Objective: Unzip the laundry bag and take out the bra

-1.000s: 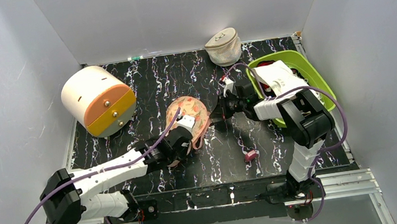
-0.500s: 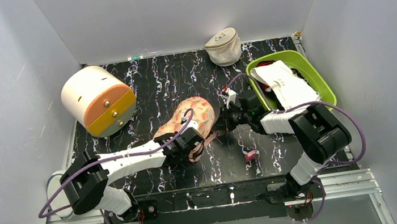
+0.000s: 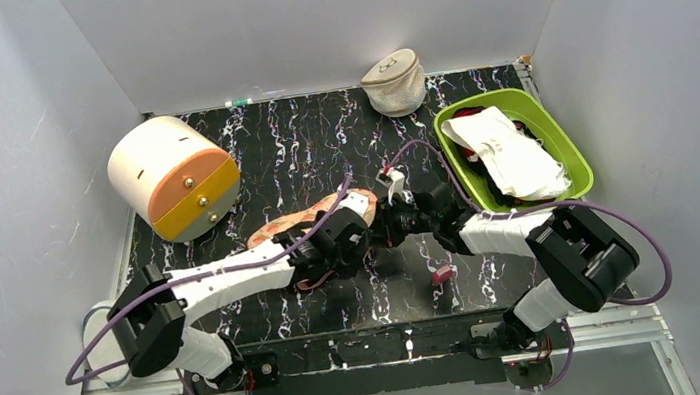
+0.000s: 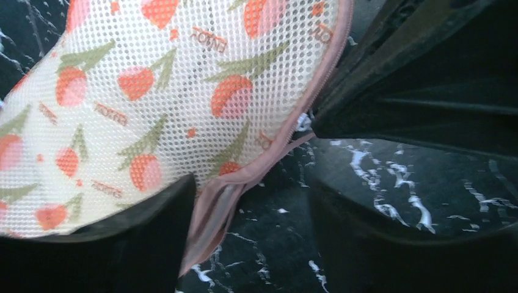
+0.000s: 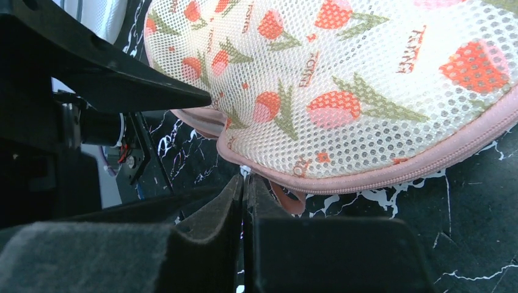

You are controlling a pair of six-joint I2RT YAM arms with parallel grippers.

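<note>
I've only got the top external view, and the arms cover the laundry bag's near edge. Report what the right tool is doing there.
Observer: The right tool is shut, its tips at the laundry bag's near edge, at its pink trim.
Operator: Now report the left tool.
Observer: The left tool is open. The trim runs down between its fingers, close against one and clear of the other.
Operator: Check the zipper.
Observer: The stretch of zipper in the right wrist view looks closed.
</note>
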